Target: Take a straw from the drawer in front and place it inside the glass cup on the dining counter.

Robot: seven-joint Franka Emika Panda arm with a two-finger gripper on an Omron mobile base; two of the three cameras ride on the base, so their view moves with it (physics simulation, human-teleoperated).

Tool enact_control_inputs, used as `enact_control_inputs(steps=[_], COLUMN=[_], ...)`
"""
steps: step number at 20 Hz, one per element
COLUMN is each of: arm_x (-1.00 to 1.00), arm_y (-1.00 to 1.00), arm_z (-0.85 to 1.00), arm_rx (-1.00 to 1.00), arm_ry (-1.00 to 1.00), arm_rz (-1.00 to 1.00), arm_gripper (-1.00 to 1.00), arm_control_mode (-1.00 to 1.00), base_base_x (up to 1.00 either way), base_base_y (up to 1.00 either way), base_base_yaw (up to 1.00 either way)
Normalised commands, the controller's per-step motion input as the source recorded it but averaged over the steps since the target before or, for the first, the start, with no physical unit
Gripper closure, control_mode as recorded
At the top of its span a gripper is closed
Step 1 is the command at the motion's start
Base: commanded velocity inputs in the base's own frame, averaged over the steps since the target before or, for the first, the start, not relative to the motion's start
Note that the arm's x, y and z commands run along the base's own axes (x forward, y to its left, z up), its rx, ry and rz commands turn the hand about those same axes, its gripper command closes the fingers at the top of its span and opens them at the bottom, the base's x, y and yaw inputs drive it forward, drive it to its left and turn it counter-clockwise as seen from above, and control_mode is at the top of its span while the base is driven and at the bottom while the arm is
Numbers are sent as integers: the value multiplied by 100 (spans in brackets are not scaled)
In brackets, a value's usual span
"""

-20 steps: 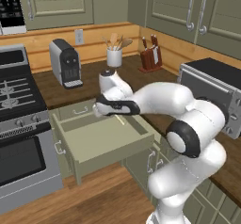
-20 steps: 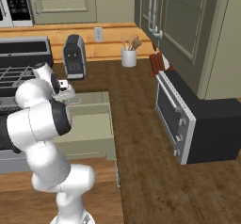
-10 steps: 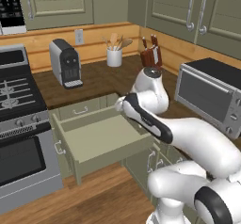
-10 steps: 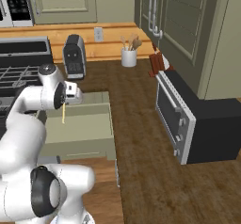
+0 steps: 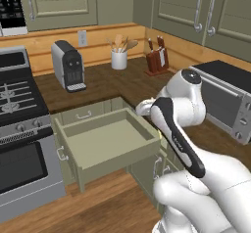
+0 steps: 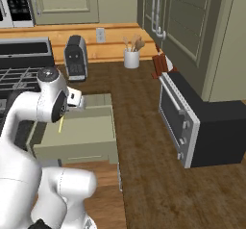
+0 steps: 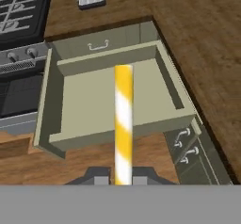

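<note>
My gripper (image 7: 123,178) is shut on the straw (image 7: 123,119), which runs straight out from between the fingertips and looks yellow-and-white banded up close. In the right base view the straw (image 6: 61,125) hangs as a thin pale-yellow stick below the hand, over the drawer (image 6: 79,129). The sage-green drawer (image 7: 70,103) stands pulled out, its pale inside bare, below and ahead of the gripper. In the left base view my own arm covers the hand, beside the open drawer (image 5: 105,139). The glass cup and the dining counter are out of view.
A stove (image 5: 19,100) flanks the drawer on the left. On the dark worktop (image 5: 110,82) stand a coffee machine (image 5: 68,65), a utensil pot (image 5: 118,58) and a knife block (image 5: 157,60). A toaster oven (image 5: 225,100) sits to the right.
The arm has risen from the back of the drawer and swung right and back toward the base, lifting the straw out of the drawer and turning it to hang downward.
</note>
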Motion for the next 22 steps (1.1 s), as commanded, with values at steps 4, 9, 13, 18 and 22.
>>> enact_control_inputs(steps=[4, 9, 13, 18, 22], arm_x=[-25, 0, 0, 0, 0], arm_y=[-3, 0, 0, 0, 0], arm_z=[4, 0, 0, 0, 0], arm_rx=[1, 0, 0, 0, 0], arm_ry=[-1, 0, 0, 0, 0], arm_rz=[-1, 0, 0, 0, 0], arm_gripper=[100, 100, 100, 100, 100], arm_control_mode=[100, 100, 100, 100, 100], base_base_x=[-75, -98, -33, -17, -17], base_base_y=[-4, 38, 91, 83, 76], base_base_yaw=[-1, 20, 67, 73, 69])
